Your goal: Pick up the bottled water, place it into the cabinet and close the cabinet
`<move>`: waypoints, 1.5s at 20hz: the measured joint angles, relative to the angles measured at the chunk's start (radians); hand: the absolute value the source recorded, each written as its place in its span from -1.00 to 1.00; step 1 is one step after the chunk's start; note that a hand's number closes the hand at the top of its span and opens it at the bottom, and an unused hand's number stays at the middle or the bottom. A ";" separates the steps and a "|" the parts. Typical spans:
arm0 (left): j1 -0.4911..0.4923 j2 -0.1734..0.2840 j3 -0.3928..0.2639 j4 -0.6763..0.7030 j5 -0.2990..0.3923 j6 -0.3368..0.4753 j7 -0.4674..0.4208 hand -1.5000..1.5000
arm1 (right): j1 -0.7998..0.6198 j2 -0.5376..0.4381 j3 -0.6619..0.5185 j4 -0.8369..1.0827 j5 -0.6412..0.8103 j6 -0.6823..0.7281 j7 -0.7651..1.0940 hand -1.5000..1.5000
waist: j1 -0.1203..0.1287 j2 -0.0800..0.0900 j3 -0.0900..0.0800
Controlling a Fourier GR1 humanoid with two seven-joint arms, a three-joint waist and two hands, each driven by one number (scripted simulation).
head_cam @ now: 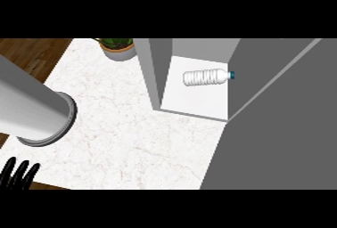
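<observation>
The bottled water [207, 77], clear with a blue cap, lies on its side on the white floor of the cabinet [196, 100], cap pointing right. The cabinet's grey door [283, 133] stands open and fills the right side of the view. My left hand [18, 174] shows only as black fingers at the lower left edge, pointing up, fairly straight and holding nothing. It is far from the bottle. A thick grey cylinder stands at the left edge above it. My right hand does not show.
A potted plant [118, 47] stands at the back of the white marble counter [132, 133], just left of the cabinet's grey side wall [155, 71]. Wooden floor shows beyond the counter's left edge.
</observation>
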 measured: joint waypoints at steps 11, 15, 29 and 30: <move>-0.001 0.035 0.040 0.002 0.015 -0.027 0.006 -1.00 | -0.064 0.071 0.003 0.053 -0.090 0.015 0.106 1.00 | 0.016 0.017 -0.001; -0.004 0.047 0.053 -0.001 0.022 -0.037 0.011 -1.00 | -0.119 0.138 0.000 0.122 -0.171 -0.003 0.164 1.00 | 0.025 0.020 0.000; 0.023 0.076 0.107 0.016 0.072 -0.070 0.030 -1.00 | -0.540 0.409 -0.206 0.578 -0.344 -0.178 0.339 1.00 | -0.004 0.004 0.011; 0.027 0.074 0.108 0.018 0.076 -0.072 0.030 -1.00 | -0.584 0.422 -0.227 0.622 -0.332 -0.212 0.345 1.00 | -0.011 0.002 0.012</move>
